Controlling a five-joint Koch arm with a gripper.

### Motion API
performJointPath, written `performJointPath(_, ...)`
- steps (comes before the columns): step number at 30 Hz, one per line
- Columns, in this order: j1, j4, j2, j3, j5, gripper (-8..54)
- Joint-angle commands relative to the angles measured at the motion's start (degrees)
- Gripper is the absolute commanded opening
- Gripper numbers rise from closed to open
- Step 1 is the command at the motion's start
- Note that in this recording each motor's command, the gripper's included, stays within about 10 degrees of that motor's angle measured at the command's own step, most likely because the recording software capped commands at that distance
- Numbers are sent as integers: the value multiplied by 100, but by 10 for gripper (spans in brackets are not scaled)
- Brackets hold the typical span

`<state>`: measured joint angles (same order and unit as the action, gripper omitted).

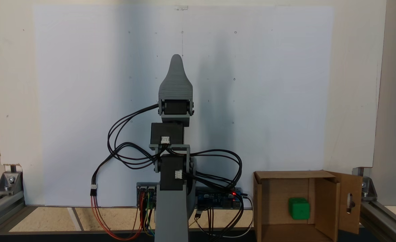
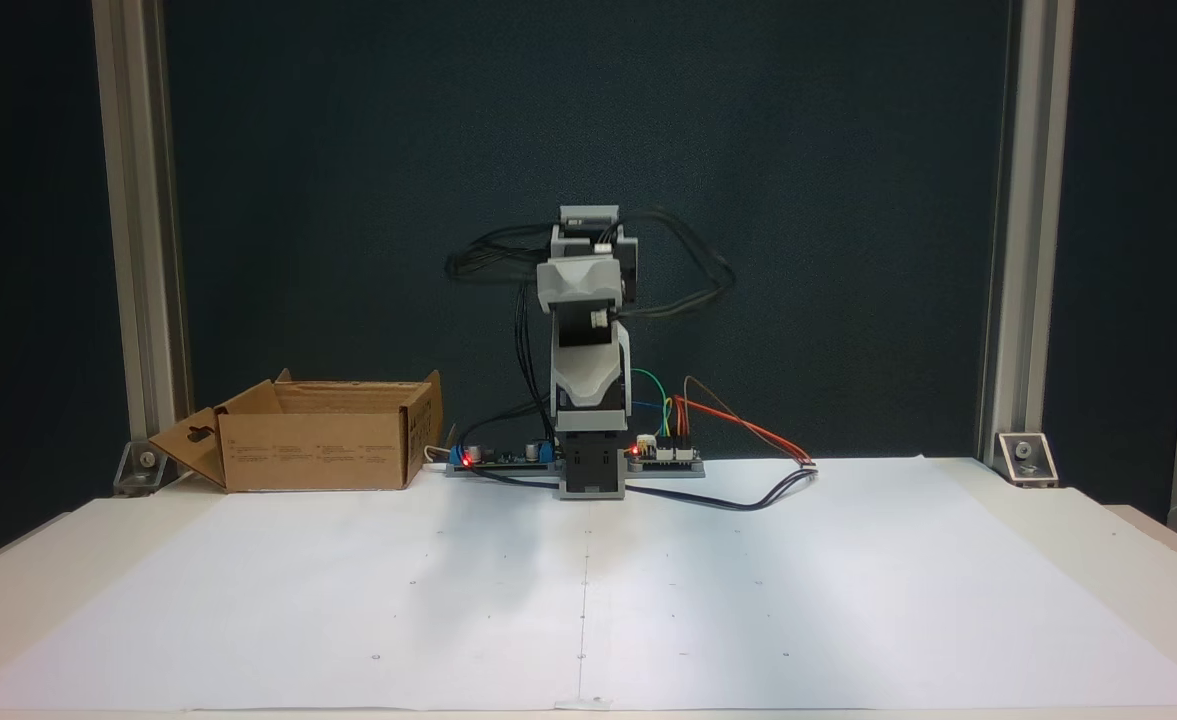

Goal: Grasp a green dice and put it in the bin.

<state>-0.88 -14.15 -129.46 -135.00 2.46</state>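
One green dice (image 1: pixel 299 208) lies inside the cardboard box (image 1: pixel 325 205), resting on the box floor near the wall at the bottom and a little right of middle in the fixed view that looks from above and behind the arm. Nothing else is seen in the box. The box is brown, open at the top, with its flaps folded outward; the flap (image 1: pixel 351 201) on its right side in that view has a slot-shaped cutout. The box stands on the bench (image 2: pixel 1048 520) just beside the arm's base and the circuit boards (image 1: pixel 218 198), to the right in that view and to the left in the front-facing fixed view (image 2: pixel 318 440), where the dice is hidden behind the box wall.

The arm (image 2: pixel 588 330) is folded upright over its base, well apart from the box. The grey tool (image 1: pixel 176 77) points away over the white paper sheet (image 2: pixel 588 600) that covers the bench. Its jaws lie one behind the other, so I cannot tell whether they are spread or pressed together. Black cables (image 1: pixel 123 141) loop around the arm, and red lights glow on the boards.
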Motion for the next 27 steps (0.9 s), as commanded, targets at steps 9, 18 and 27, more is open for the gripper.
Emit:
performJointPath(9,-35,-2837,-650,-993,53,450)
performJointPath(18,-44,-4955,-642,-2646,35,439)
performJointPath(27,-35,-7003,-642,-3612,26,440)
